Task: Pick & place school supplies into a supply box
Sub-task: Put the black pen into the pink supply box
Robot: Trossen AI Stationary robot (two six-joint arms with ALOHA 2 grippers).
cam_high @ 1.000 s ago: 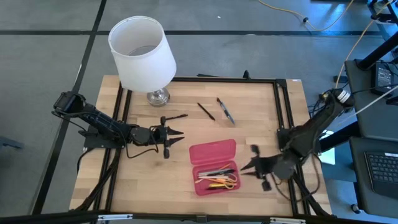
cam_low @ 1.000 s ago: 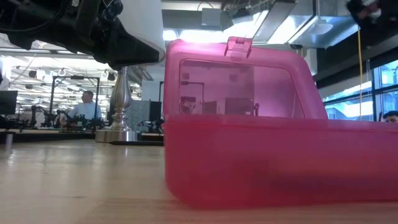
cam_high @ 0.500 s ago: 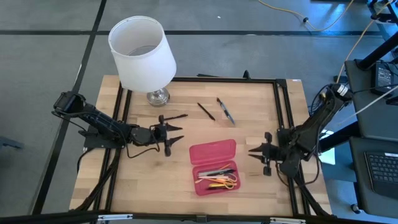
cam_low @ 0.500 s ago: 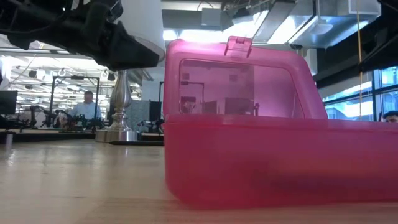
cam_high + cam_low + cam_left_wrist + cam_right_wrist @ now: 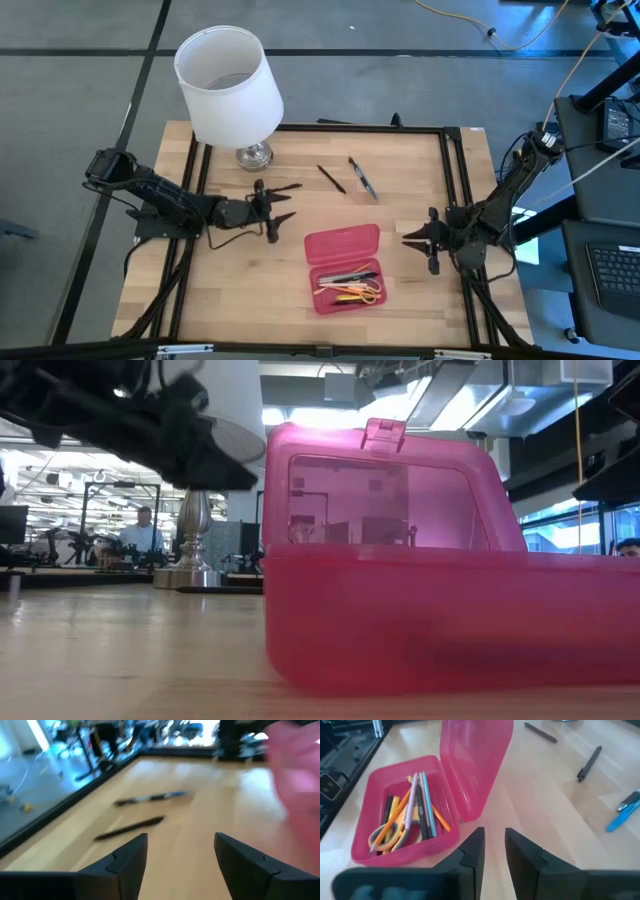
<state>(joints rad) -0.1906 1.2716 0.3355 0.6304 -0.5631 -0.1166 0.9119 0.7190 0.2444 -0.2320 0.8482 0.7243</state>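
The supply box, a pink case, lies open near the table's front, lid raised; pens, pencils and yellow scissors lie in its tray. Three pens rest flat on the bare wood: a thin black one, another black one and a grey-blue one. My left gripper stands open just near of the thin black pen, pointing right, nothing between its fingers. My right gripper hovers right of the box, its fingers only a narrow gap apart, holding nothing.
A white-shaded lamp stands at the far left corner, its metal base on the wood just beyond my left gripper. A black frame rail runs along the table's edges. Bare wood lies between the box and the pens.
My left gripper has opened its fingers wide and edged toward the far edge, closer to the thin black pen. My right gripper has drawn away from the box's near right side toward the far edge, sinking and rolling, its narrow gap unchanged.
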